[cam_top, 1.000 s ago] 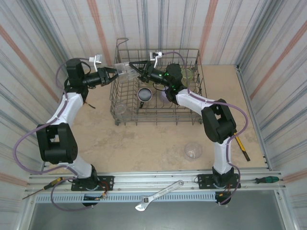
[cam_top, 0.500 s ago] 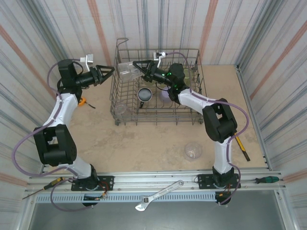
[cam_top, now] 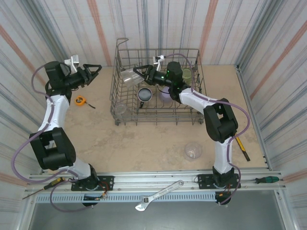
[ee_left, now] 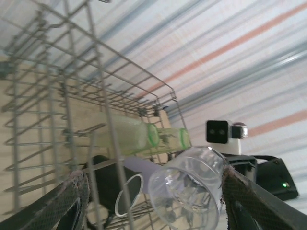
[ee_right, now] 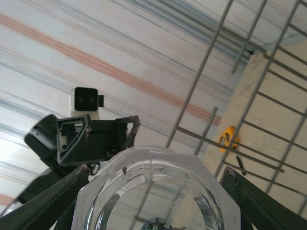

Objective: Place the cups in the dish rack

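A clear cup hangs tilted over the left end of the dish rack, and my right gripper is shut on it. In the right wrist view its base sits between my fingers. My left gripper is open and holds nothing, out to the left of the rack. From its wrist view the held cup lies well ahead of its fingers. Inside the rack lie a black cup, a lavender cup and yellow-green cups. A clear cup stands on the table.
An orange tape measure lies on the table left of the rack. Another clear cup is at the rack's front left corner. A wrench and screwdrivers rest by the near rail. A yellow-handled tool lies at the right.
My left gripper opened, let go of the clear cup and drew back to the left, away from the rack. The right gripper kept the cup over the rack's left end.
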Controlling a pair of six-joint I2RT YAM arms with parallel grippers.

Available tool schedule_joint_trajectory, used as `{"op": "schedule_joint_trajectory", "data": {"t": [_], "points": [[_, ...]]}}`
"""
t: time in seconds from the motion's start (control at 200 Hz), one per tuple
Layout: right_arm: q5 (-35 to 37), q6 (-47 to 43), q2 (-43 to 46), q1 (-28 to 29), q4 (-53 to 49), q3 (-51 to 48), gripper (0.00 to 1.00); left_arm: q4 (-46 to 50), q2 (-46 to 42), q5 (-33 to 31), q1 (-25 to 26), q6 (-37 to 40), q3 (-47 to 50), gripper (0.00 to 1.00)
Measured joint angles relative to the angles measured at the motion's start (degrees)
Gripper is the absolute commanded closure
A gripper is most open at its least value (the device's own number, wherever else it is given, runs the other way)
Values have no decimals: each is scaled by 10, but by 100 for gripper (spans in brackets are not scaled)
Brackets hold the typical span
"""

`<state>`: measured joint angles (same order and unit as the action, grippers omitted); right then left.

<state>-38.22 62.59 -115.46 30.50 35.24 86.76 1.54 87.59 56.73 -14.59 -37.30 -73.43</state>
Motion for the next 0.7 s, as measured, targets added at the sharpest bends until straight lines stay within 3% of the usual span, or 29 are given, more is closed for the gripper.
{"op": "schedule_joint_trajectory", "data": {"t": [0.2,0.541,0.701], "points": [[12,-78,0,8,-79,33,58,55,0,-44,-23,26,-7,19],[57,-229,0,36,-223,98,58,75,0,-55,-27,26,-7,2],[79,-276,0,43,-269,103,58,77,0,-56,-27,26,-7,1]]}}
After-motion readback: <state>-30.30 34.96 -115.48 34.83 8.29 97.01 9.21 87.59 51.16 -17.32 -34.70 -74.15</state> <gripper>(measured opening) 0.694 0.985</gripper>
